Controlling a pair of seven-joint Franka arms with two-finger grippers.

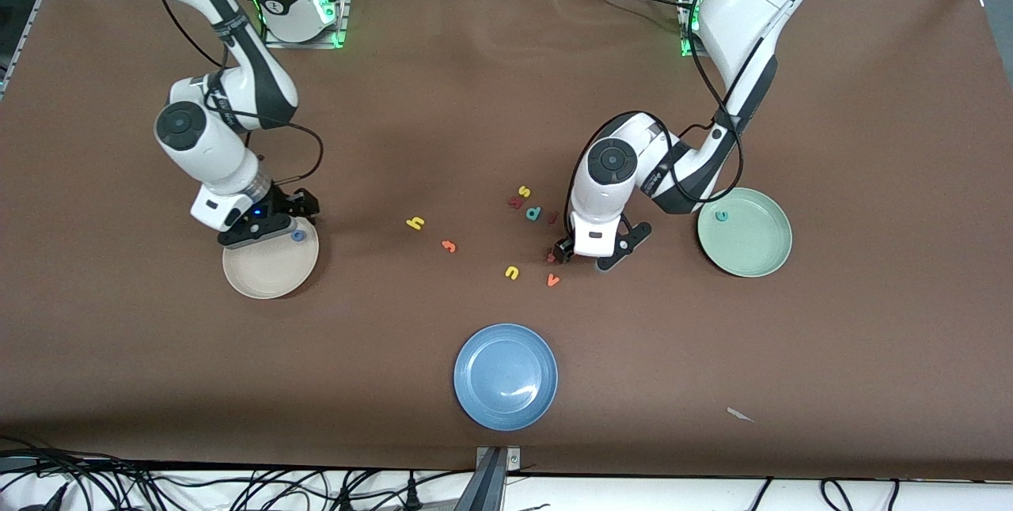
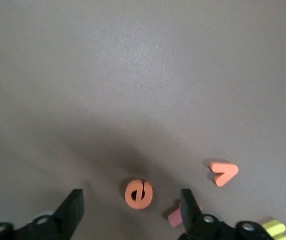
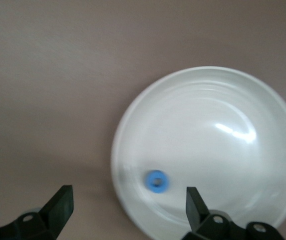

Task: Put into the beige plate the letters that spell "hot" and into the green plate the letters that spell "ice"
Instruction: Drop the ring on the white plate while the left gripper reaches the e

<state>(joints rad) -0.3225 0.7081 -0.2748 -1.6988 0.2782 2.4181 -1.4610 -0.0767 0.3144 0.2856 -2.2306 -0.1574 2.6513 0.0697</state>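
A: Where does the orange e [image 2: 139, 194] lie from the left gripper [image 2: 132, 210]?

B: Flat on the brown table [image 1: 475, 100], between the two black fingers [image 2: 73, 206] and a touch ahead of their tips — the jaws stand wide, holding nothing. The left arm is plainly the nearer one; the gripper hangs low over the letter cluster.

A: Neighbours?

B: A pink-red piece [image 2: 175, 216] lies just beside one finger, the orange v [image 2: 223, 172] near it — both could get caught in a close.

A: And the right gripper [image 3: 129, 207]?

B: Over the rim of the beige plate [image 1: 261, 278], fingers spread wide and empty. The blue o [image 3: 157, 181], a small foam ring, sits in that glossy plate.

A: The rest?

B: The teal c [image 1: 721, 216] rests in the matte green plate [image 1: 756, 258]. The yellow h [image 1: 415, 222] and the orange t [image 1: 449, 245] lie on the table between the arms, nearer the cluster than the right arm's end. The dark red i [image 1: 553, 218] lies beside the left gripper.

A: How will the e handle?

B: Soft, thin and roundish, I judge — no real long axis, so any squeeze line should do.
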